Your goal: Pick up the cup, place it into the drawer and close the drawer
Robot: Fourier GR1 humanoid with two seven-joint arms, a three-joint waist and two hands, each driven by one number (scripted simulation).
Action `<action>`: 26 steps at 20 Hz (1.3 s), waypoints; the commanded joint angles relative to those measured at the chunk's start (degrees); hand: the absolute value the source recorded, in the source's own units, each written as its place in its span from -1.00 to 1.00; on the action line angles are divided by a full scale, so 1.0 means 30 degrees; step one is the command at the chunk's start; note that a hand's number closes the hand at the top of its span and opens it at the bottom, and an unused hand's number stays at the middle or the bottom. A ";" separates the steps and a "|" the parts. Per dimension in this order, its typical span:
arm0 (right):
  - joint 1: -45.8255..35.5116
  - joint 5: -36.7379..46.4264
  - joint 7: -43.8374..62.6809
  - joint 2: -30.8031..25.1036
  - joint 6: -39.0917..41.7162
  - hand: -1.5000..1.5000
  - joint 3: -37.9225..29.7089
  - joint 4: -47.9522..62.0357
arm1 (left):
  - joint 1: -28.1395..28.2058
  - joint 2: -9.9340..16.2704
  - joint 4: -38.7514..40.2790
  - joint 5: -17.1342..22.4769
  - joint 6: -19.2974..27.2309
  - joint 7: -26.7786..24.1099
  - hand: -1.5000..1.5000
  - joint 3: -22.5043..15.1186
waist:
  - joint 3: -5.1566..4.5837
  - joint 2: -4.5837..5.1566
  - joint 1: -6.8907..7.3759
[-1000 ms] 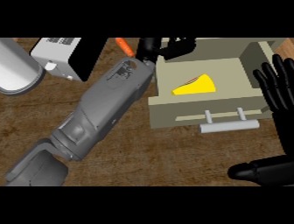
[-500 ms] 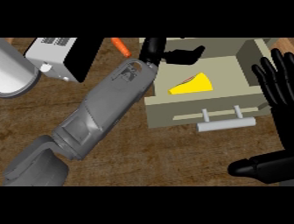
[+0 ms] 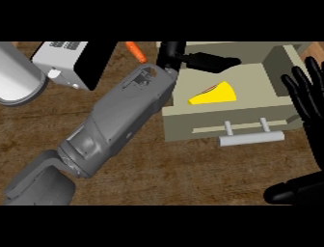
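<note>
The beige drawer stands open at the upper right, its grey handle facing me. Inside lies a yellow wedge-shaped thing with a reddish streak; I cannot tell whether it is the cup. My left forearm crosses the counter from the lower left. Its left hand hangs over the drawer's back part with fingers stretched to the right and nothing seen in them. My right hand rests open at the right edge beside the drawer, fingers up.
A large white cylinder lies at the upper left. Next to it stands a light grey box with a black side. A small orange thing lies between the box and the drawer. The wooden counter spreads in front of the drawer.
My left hand has slid a little to the right over the drawer's back, and its fingers now stretch out. The right hand has barely moved. The drawer stays open.
</note>
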 commanded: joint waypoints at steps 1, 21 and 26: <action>0.0114 -0.1233 0.1003 -0.0280 -0.0032 -1.00 -0.0537 -0.0847 | -0.0140 0.0000 -0.0621 0.0903 -0.0857 -0.1065 -1.00 0.0885 | -0.0015 -0.0209 0.0713; 0.2227 0.4602 0.0141 -0.3360 0.3190 1.00 0.1317 -0.1625 | 0.9941 0.5456 -1.2287 0.1564 -0.0302 0.1211 -1.00 0.2139 | -0.0029 -0.0609 0.2468; 0.1750 0.6873 -0.1251 -0.2745 0.2581 1.00 0.1793 0.1341 | 1.3531 0.7902 -1.6145 0.2066 -0.1066 0.2083 -1.00 0.2980 | -0.0014 -0.0504 0.2522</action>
